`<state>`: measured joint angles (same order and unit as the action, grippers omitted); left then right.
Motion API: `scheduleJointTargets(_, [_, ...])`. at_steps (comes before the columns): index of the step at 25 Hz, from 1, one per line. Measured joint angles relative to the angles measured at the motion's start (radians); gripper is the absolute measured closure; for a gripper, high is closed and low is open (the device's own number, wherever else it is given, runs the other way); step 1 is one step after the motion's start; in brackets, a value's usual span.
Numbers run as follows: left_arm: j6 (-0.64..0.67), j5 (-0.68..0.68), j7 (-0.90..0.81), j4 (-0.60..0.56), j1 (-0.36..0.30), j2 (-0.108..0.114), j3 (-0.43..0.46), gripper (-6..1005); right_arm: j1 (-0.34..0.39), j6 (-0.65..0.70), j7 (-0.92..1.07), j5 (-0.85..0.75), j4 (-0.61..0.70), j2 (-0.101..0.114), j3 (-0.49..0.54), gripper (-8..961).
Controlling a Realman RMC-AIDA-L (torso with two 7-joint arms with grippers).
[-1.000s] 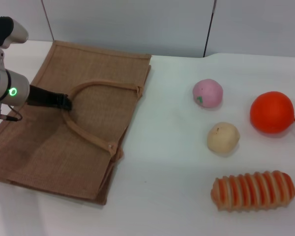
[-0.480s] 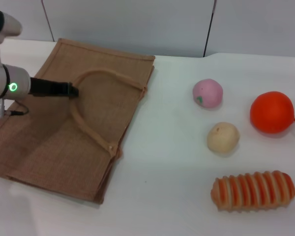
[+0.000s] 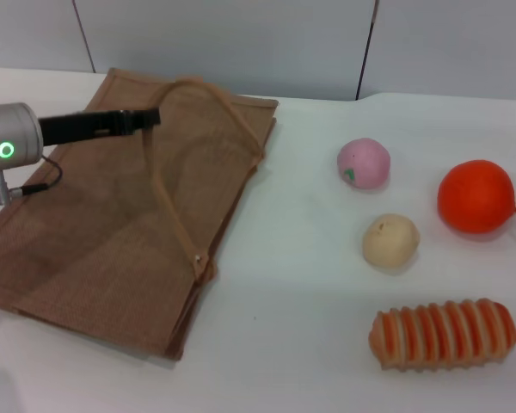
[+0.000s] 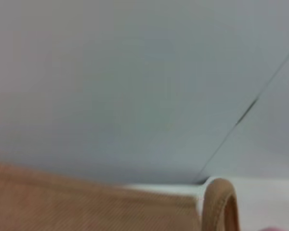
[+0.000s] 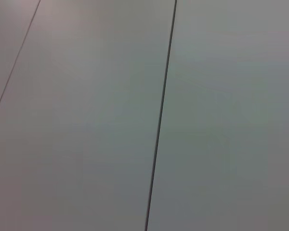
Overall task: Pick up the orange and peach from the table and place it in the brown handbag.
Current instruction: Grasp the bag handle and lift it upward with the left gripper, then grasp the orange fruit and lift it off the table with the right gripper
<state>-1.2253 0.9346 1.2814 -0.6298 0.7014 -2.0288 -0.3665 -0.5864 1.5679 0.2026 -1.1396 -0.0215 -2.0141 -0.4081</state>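
The brown handbag (image 3: 95, 232) lies flat on the left of the table. Its upper handle (image 3: 208, 103) is raised in an arch, and the same handle (image 4: 220, 204) shows in the left wrist view. My left gripper (image 3: 148, 118) is shut on that handle and holds it up above the bag. The pink peach (image 3: 364, 163) rests right of the bag. Farther right sits the orange (image 3: 476, 196). My right gripper is out of view; its wrist camera sees only wall.
A pale beige ball (image 3: 390, 241) lies just in front of the peach. A striped orange-and-cream loaf (image 3: 443, 334) lies at the front right. A grey panelled wall (image 3: 241, 43) closes the table's far side.
My left gripper has risen and moved right with the handle, pulling it up into a tall arch and shifting the bag's upper side slightly right. The fruits have not moved.
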Motion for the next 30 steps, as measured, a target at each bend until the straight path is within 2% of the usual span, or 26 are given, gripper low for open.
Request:
scheduleJointTargets(7, [-0.089,0.261,0.237,0.099,-0.049,0.002,0.001,870,0.000,0.002,0.000,0.000,0.000,0.000,0.000,102])
scheduleJointTargets(13, [-0.163,0.367,0.351,0.137,-0.072,0.001,0.002,871,-0.002,0.001,0.000,0.000,0.000,0.000,0.000,102])
scheduleJointTargets(20, [-0.267,0.456,0.465,0.172,-0.092,0.001,0.015,871,-0.004,-0.002,0.000,0.000,0.000,0.000,0.000,102])
scheduleJointTargets(25, [-0.367,0.485,0.575,0.213,-0.105,0.001,0.086,872,-0.004,-0.005,0.000,-0.004,-0.001,0.000,0.000,102])
scheduleJointTargets(30, [-0.396,0.487,0.595,0.215,-0.114,0.001,0.116,872,-0.007,-0.012,0.007,-0.048,0.000,0.000,-0.001,103])
